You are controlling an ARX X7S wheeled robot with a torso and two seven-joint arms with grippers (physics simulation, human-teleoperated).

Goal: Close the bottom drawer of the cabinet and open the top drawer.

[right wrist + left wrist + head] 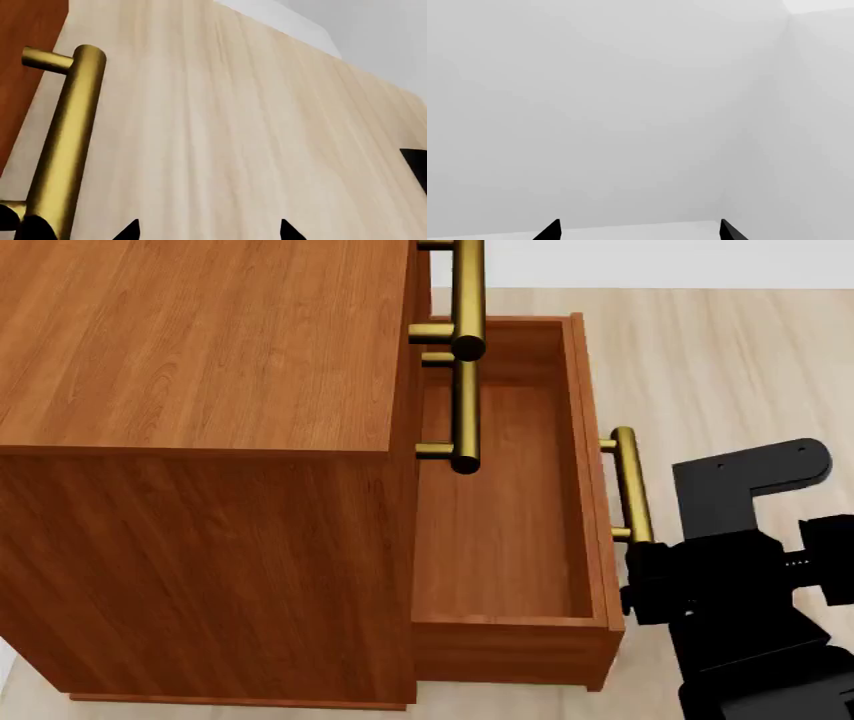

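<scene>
Bottom drawer (514, 500) pulled out of cabinet (200, 440)
Right gripper (208, 231) open beside its handle (63, 145); left gripper (639, 231) open, facing blank wall (627, 100)

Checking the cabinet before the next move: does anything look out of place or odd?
Only the bottom drawer of the cabinet: it juts far out, empty inside, while the two drawers above sit shut. Nothing looks damaged or spilled.

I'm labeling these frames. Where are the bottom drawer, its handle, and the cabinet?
bottom drawer (501, 500): head view, on its bare inside floor.
bottom drawer handle (627, 485): head view, middle of the brass bar.
cabinet (200, 340): head view, on its top panel.
</scene>
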